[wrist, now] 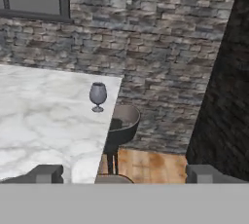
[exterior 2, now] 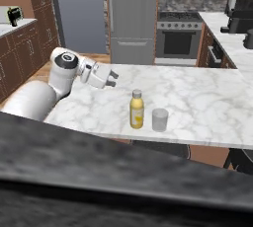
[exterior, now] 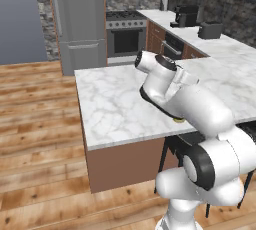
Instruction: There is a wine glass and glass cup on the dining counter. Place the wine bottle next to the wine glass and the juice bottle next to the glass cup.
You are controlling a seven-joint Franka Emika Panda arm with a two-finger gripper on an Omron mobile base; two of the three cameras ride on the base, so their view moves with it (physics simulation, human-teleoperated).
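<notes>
Marble, white-grey and veined, makes up the long tabletop (exterior 2: 207, 107) of the dining counter, and on it I count one stubby yellow juice bottle with a pale label (exterior 2: 137, 109), one short stemless grey translucent glass cup (exterior 2: 159, 120) and one small grey stemmed wine glass (wrist: 97, 96). The juice bottle stands upright, long axis vertical, short neck and cap pointing straight up; the glass cup sits just beside it on its right in the right base view, mouth up, near the tabletop's near edge. In the hand view the wine glass stands upright too — rounded bowl above, round foot on the marble — close to the far corner of the slab, with one dark round stool (wrist: 121, 125) below that edge in front of a grey stone wall (wrist: 160, 47).

The white arm's two-finger gripper (exterior 2: 112, 79) hangs above the left part of the tabletop, well apart from the bottle and cup. Its jaws look parted and empty — though the right base view shows them small, so that is likely rather than certain.
</notes>
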